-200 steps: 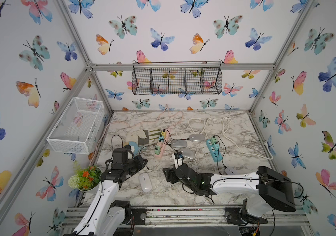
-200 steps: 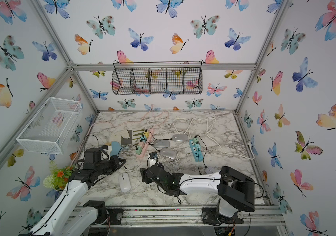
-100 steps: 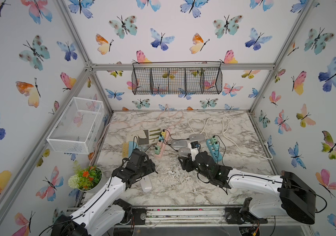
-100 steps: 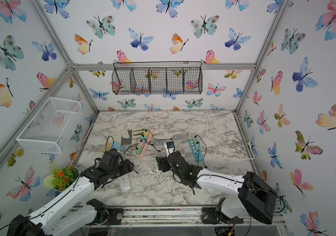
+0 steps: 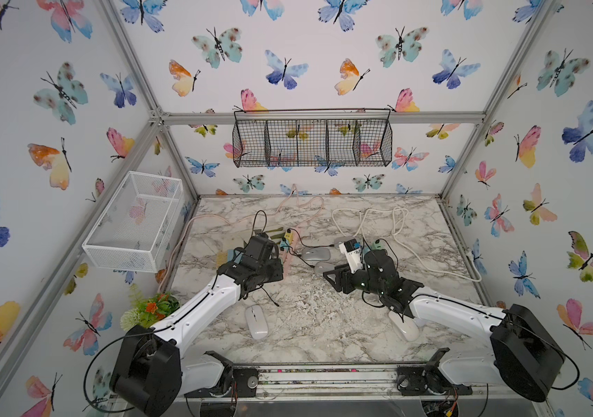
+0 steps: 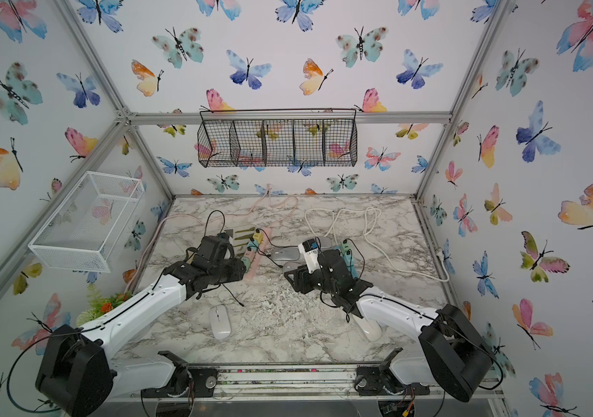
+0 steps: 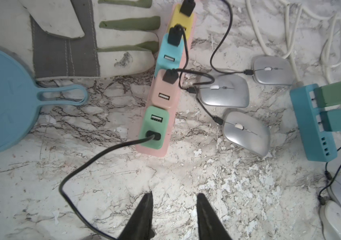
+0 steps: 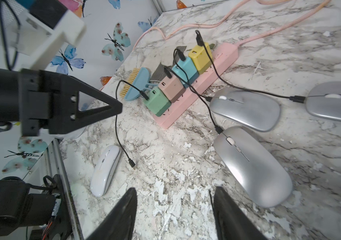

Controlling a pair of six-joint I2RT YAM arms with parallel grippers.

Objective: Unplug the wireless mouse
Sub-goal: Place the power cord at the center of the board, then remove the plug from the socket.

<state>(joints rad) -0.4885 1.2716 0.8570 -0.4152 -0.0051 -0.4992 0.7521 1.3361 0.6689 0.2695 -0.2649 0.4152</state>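
Marble tabletop point(image 5: 305, 343) floors a cell papered with butterflies. Nearest the front edge, well short of the pink power strip point(image 7: 172, 116), lies the white wireless mouse point(image 8: 105, 170), unplugged. The free plug of a black cable point(image 8: 121, 133) rests just beside the mouse without touching it. That cable runs back to the green adapter point(image 7: 154, 126) on the strip's near end.

The left hand point(image 7: 174, 199) hovers just short of that same end, its fingers parted with nothing between them. The right hand point(image 8: 175, 195) hangs off the strip's mouse side, likewise spread and empty, close to the nearest silver mouse point(image 8: 252, 166).

Alongside the strip sit that mouse and a second silver mouse point(image 8: 245, 110); a third point(image 8: 335, 104) lies farther out. Each has a black lead in its nose running back to the adapters on the strip.

On the strip's opposite side a blue brush point(image 7: 3, 112) lies near its front end, and a work glove point(image 7: 61, 41) touches it farther back. Past the silver mice from the strip stands a blue power strip point(image 7: 310, 124).
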